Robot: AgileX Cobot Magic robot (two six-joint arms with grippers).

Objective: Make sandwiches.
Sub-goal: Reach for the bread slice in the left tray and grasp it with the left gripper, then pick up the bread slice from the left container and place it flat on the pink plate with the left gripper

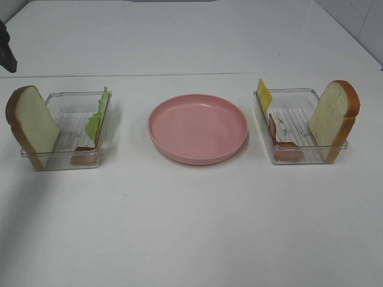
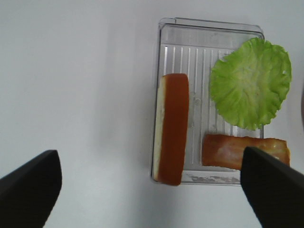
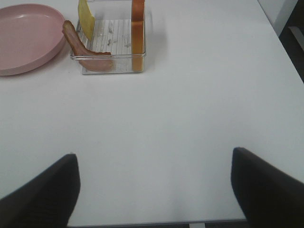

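Observation:
The left clear tray (image 1: 72,161) holds an upright bread slice (image 1: 33,122), a green lettuce leaf (image 1: 99,116) and a bacon strip (image 1: 84,156). In the left wrist view the bread (image 2: 172,128), lettuce (image 2: 250,83) and bacon (image 2: 237,151) lie below my open left gripper (image 2: 152,190), which hovers above the tray. The right clear tray (image 1: 299,156) holds a bread slice (image 1: 334,118), a yellow cheese slice (image 1: 264,94) and a bacon strip (image 1: 281,140). My right gripper (image 3: 154,190) is open, well back from that tray (image 3: 111,69). No assembled sandwich shows.
A pink round plate (image 1: 198,127) sits between the two trays; its edge shows in the right wrist view (image 3: 26,38). A dark tip of the left arm (image 1: 7,51) shows at the far left. The table edge lies near the right gripper.

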